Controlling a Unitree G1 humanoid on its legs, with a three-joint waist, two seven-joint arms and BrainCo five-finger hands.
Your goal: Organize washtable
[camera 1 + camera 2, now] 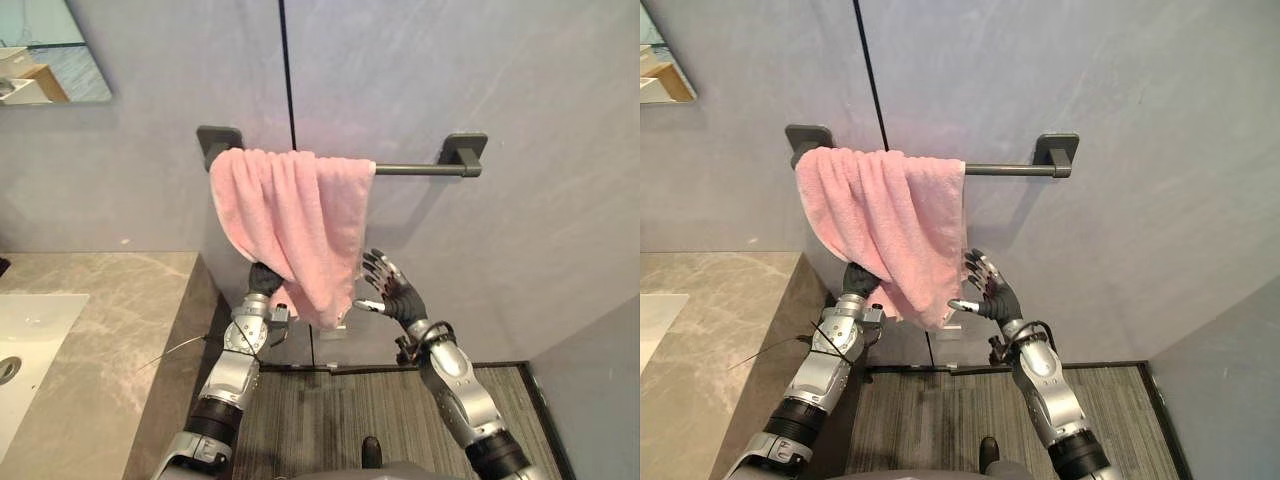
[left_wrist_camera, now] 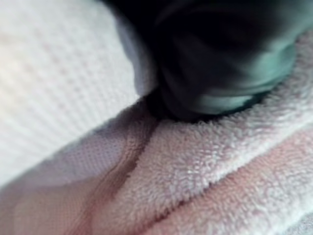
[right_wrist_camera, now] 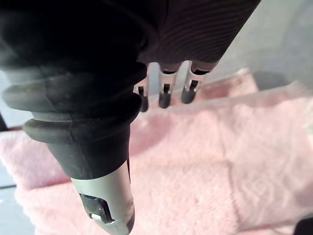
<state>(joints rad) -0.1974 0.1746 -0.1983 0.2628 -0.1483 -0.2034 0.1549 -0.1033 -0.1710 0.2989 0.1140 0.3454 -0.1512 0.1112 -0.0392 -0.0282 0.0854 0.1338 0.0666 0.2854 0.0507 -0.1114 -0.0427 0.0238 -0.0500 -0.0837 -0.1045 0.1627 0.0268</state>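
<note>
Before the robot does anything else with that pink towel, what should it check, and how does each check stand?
1. Towel is on the rail: the pink towel hangs over the towel bar. Ok.
2. Towel is spread evenly: it is bunched at the bar's left end and its lower edge slants. Not ok.
3. Left hand's hold: the left hand reaches up under the towel's lower edge, with its fingers hidden in the cloth. Ok.
4. Right hand is ready: the right hand is open, with straight fingers, beside the towel's lower corner. Ok.
5. Room to spread the towel: the bar's right part is bare. Ok.
</note>
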